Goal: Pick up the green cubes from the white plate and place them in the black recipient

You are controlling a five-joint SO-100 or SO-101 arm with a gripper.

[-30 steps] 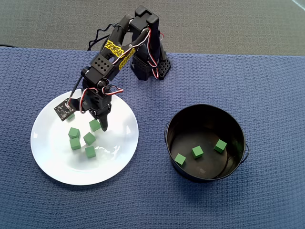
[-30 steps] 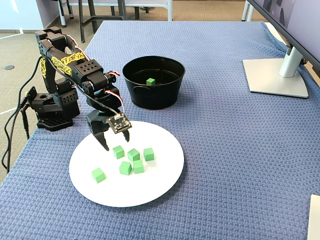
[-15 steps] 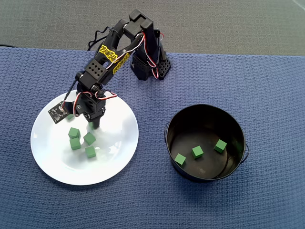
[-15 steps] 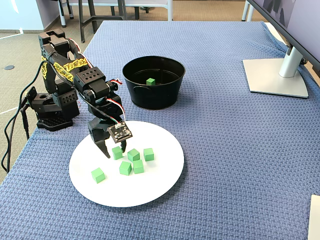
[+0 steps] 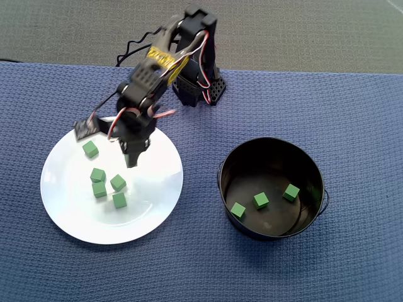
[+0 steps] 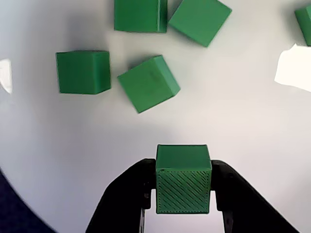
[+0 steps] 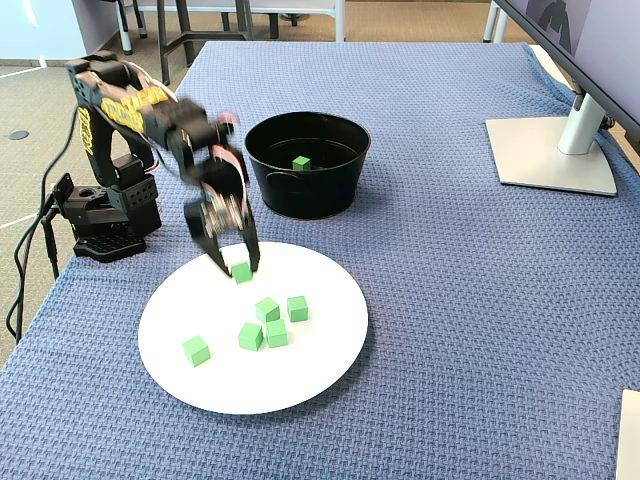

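Observation:
My gripper (image 6: 183, 194) is shut on one green cube (image 6: 183, 184), squeezed between both black fingers (image 6: 129, 194). In the overhead view the gripper (image 5: 130, 160) hangs with that cube over the back part of the white plate (image 5: 151, 189). Several more green cubes (image 5: 118, 182) lie loose on the plate, left of and in front of the gripper. The fixed view shows the held cube (image 7: 241, 271) near the plate's (image 7: 320, 350) far edge. The black recipient (image 5: 271, 141) stands to the right of the plate with three green cubes (image 5: 261, 201) inside.
The arm's base (image 7: 100, 215) sits at the middle of the table's left edge in the fixed view, cables trailing off the edge. A monitor stand (image 7: 552, 150) occupies the far right. Blue woven cloth (image 5: 352, 113) covers the table.
The gripper shut on a cube near the plate's back, and has risen slightly with it. A cube hidden under the wrist board now shows.

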